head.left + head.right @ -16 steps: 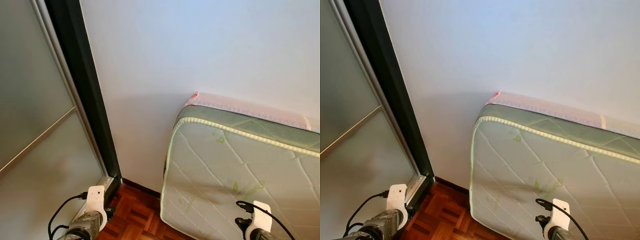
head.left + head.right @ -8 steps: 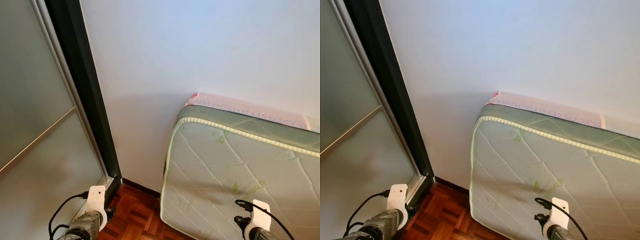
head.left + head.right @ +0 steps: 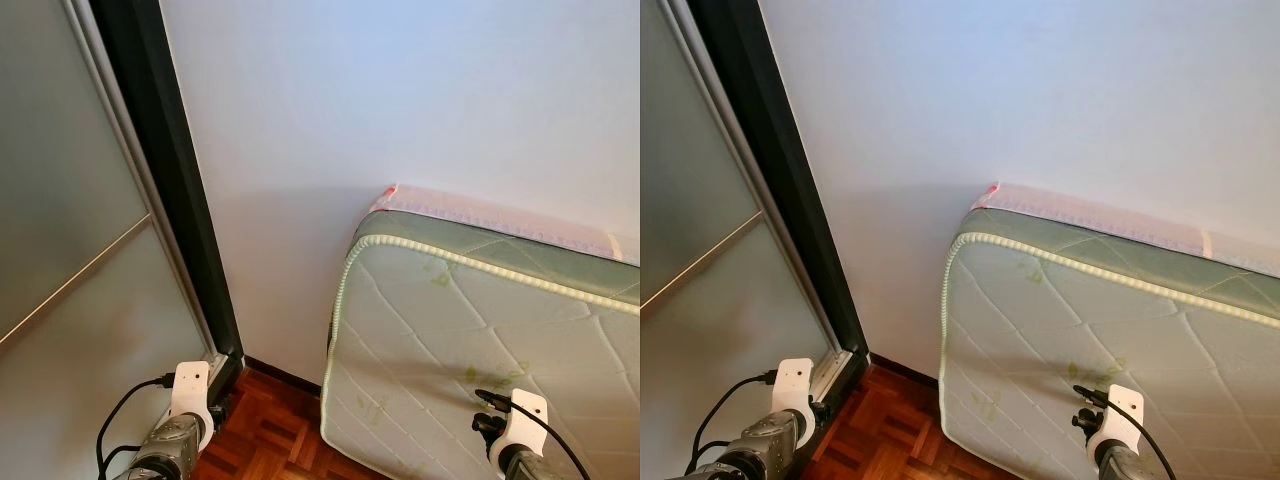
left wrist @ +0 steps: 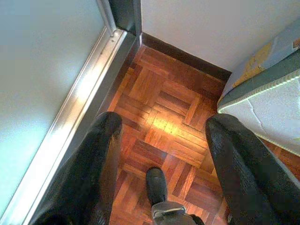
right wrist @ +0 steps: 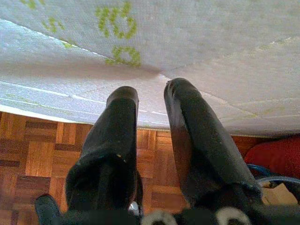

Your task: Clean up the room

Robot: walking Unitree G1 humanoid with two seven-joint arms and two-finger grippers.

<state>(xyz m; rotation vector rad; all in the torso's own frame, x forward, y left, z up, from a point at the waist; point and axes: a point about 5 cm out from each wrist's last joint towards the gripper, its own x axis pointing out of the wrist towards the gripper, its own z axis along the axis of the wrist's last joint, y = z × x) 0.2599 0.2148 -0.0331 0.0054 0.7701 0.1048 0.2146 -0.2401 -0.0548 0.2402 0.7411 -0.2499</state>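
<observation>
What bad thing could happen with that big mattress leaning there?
The right gripper is close to the mattress, which stands on edge against the wall; a bump might tip it over. The left gripper, fingers spread, hangs near the sliding door's metal track and could knock it.

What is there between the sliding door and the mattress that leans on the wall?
Between the sliding door and the mattress, the left eye view shows bare white wall above a strip of wooden floor.
</observation>
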